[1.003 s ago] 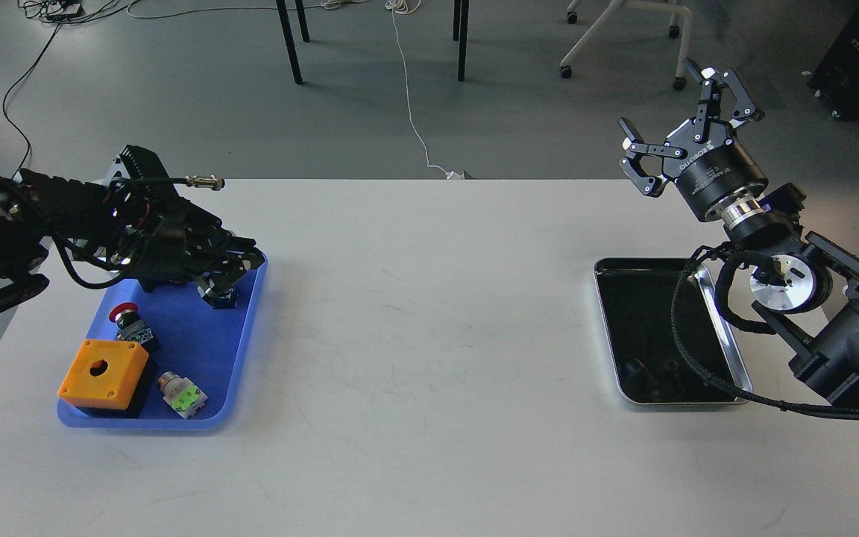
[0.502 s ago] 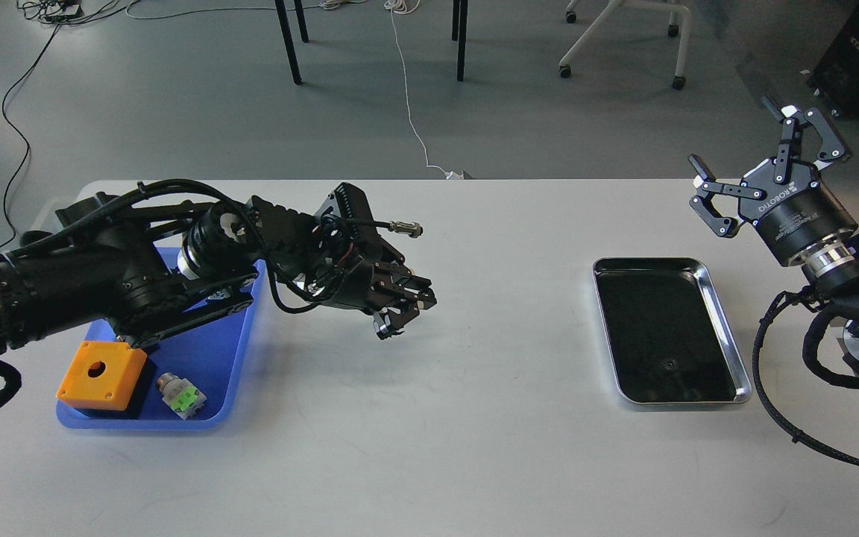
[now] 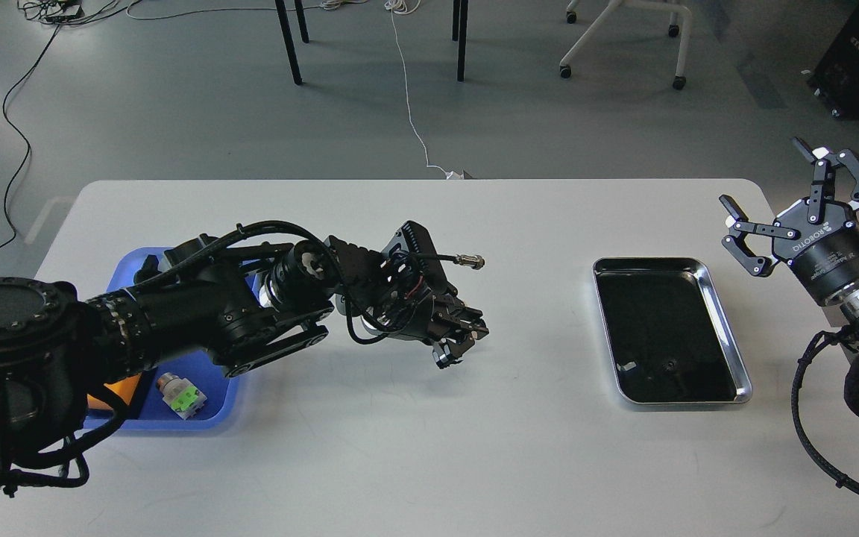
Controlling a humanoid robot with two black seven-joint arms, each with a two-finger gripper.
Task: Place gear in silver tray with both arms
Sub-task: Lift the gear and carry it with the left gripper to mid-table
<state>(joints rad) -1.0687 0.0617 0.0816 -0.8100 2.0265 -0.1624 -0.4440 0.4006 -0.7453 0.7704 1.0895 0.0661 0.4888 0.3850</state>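
The silver tray (image 3: 725, 322) lies on the right part of the white table, its dark bottom bare but for reflections. My left arm reaches across from the left, and its gripper (image 3: 453, 344) hangs low over the table's middle, left of the tray. Its fingers are closed on a small dark part, the gear (image 3: 444, 359), which is mostly hidden between them. My right gripper (image 3: 761, 171) is open and empty, raised beyond the table's right edge, to the right of the tray and behind it.
A blue plastic tray (image 3: 213, 419) at the left holds a green-and-white push button (image 3: 182, 397) and an orange box (image 3: 112, 391), the box partly hidden by my left arm. A loose cable plug (image 3: 470, 261) sticks out above the left wrist. Table legs and chairs stand on the floor behind.
My left gripper has left the blue tray and moved right to the table's middle, fingers closed. My right gripper has drawn back from over the silver tray to the right, still open.
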